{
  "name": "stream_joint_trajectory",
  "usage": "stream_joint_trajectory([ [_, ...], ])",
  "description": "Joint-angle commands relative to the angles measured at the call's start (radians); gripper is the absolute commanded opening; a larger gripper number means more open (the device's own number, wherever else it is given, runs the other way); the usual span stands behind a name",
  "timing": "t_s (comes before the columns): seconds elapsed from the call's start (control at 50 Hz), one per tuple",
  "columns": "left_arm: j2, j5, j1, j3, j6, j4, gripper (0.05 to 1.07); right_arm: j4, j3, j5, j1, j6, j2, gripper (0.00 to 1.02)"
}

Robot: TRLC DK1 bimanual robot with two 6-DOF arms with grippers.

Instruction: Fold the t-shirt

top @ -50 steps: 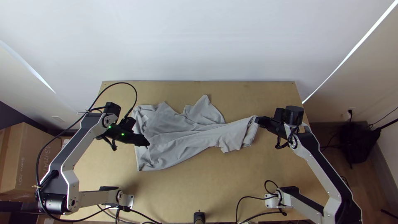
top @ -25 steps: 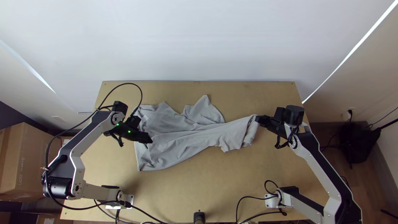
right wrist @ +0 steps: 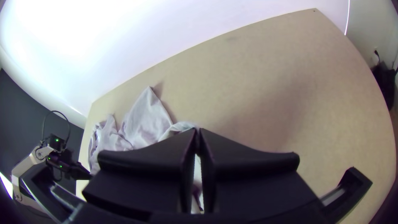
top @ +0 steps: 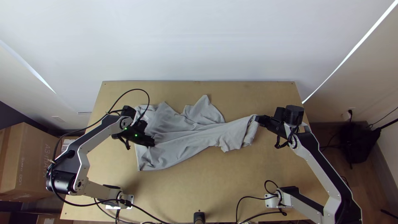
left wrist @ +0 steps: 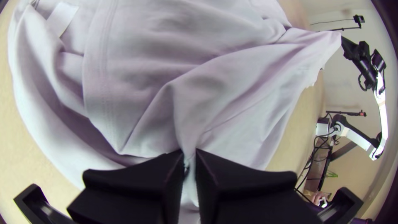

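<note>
The grey t-shirt (top: 178,139) lies bunched and creased across the middle of the table, one pointed corner toward the far edge. Over its left part is my left gripper (top: 152,144); in the left wrist view the fingers of that left gripper (left wrist: 189,161) pinch a ridge of the t-shirt (left wrist: 137,45), a white tag lying off to one side. My right gripper (top: 258,120) holds the shirt's right end, which looks raised. In the right wrist view the right gripper (right wrist: 197,135) is shut on an edge of the t-shirt (right wrist: 143,120).
Bare wooden table (top: 199,186) lies in front of the shirt, and more of it shows behind. Cables (top: 244,207) run along the near edge by a small black device (top: 199,217). A cardboard box (top: 25,161) stands left of the table.
My left gripper has moved a little right over the shirt, its fingers coming to the cloth. The right arm has kept still, holding its end of the shirt.
</note>
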Motion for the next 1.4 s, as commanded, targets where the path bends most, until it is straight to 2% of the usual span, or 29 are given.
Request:
stream_joint_trajectory([
  [0.0,-0.043,-0.001,0.037,0.032,-0.029,-0.003,0.08,0.020,-0.021,0.001,-0.009,0.027,-0.007,0.02],
  [0.14,-0.071,-0.002,0.104,0.141,-0.078,-0.020,0.08,0.035,0.010,0.001,-0.009,0.031,-0.007,0.02],
  [0.2,-0.089,-0.004,0.132,0.196,-0.112,-0.020,0.08,0.035,0.035,-0.018,-0.006,0.030,0.001,0.02],
  [0.4,-0.172,-0.036,0.144,0.323,-0.205,-0.012,0.08,0.009,0.114,-0.038,0.011,0.028,0.017,0.02],
  [0.62,-0.187,-0.162,0.127,0.518,-0.282,-0.003,0.08,-0.198,0.426,-0.035,0.017,0.028,0.097,0.02],
  [0.7,-0.183,-0.220,0.126,0.598,-0.304,0.031,0.08,-0.233,0.539,-0.035,-0.003,0.022,0.125,0.02],
  [0.84,-0.154,-0.332,0.107,0.748,-0.314,0.055,0.08,-0.249,0.691,-0.035,-0.014,-0.030,0.178,0.02],
  [0.94,-0.134,-0.412,0.089,0.842,-0.319,0.073,0.08,-0.221,0.783,-0.035,-0.035,-0.051,0.206,0.02],
  [1.02,-0.134,-0.424,0.087,0.911,-0.342,0.098,0.08,-0.141,0.840,-0.030,-0.064,-0.050,0.205,0.02],
  [1.2,-0.140,-0.513,0.089,1.083,-0.360,0.153,0.08,0.020,0.963,0.060,-0.101,-0.050,0.165,0.02],
  [1.38,-0.197,-0.559,0.098,1.195,-0.353,0.204,0.08,0.207,0.906,0.096,-0.104,-0.045,-0.003,0.02],
])
